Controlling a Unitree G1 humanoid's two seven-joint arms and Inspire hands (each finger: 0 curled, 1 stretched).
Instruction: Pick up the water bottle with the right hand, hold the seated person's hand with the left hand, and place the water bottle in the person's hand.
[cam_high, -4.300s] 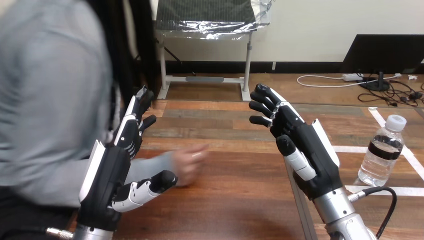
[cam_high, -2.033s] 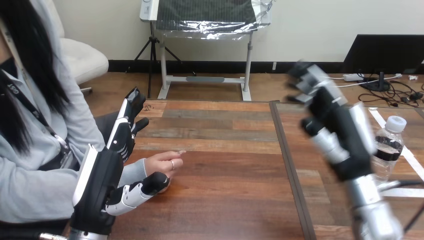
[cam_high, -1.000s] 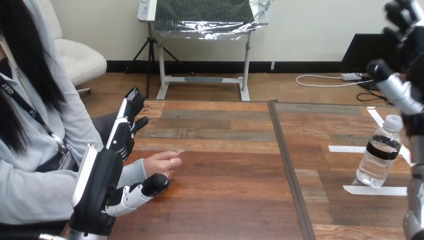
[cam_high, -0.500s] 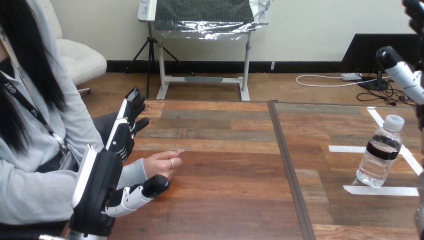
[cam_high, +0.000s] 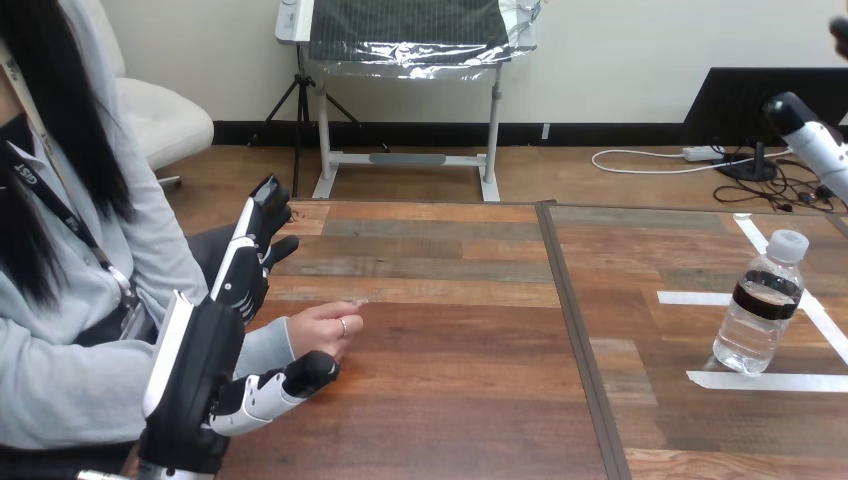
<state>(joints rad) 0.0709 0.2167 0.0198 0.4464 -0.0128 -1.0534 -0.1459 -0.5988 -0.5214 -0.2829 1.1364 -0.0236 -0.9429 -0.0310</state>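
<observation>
Left hand (cam_high: 205, 370) is open: fingers (cam_high: 262, 215) straight and pointing up and away from me, thumb (cam_high: 285, 385) stuck out to its right. It grips nothing.

The person's hand (cam_high: 322, 330) lies loosely curled on the table (cam_high: 450, 420), just right of my left palm and just above the thumb, in the gap between thumb and fingers. I can't tell whether the thumb touches it. Nothing of mine is curled round it. The person's grey sleeve (cam_high: 262, 348) runs behind the left palm.

Right hand (cam_high: 812, 145): a small part shows at the view's right edge, raised high over the table. I can't tell if it's open or closed.

Water bottle (cam_high: 762, 315) stands upright on the table, below the right hand and well apart from it, untouched. It has a clear body, a white cap (cam_high: 790, 243) and a dark label band (cam_high: 767, 297). From the left hand it's far off to the right, past the dark seam (cam_high: 578, 340) that splits the tabletop.

White tape strips (cam_high: 765, 381) lie on the wood around the bottle's base. One is just on my side of it, one is off to its left, and a diagonal one passes behind it on the right.
</observation>
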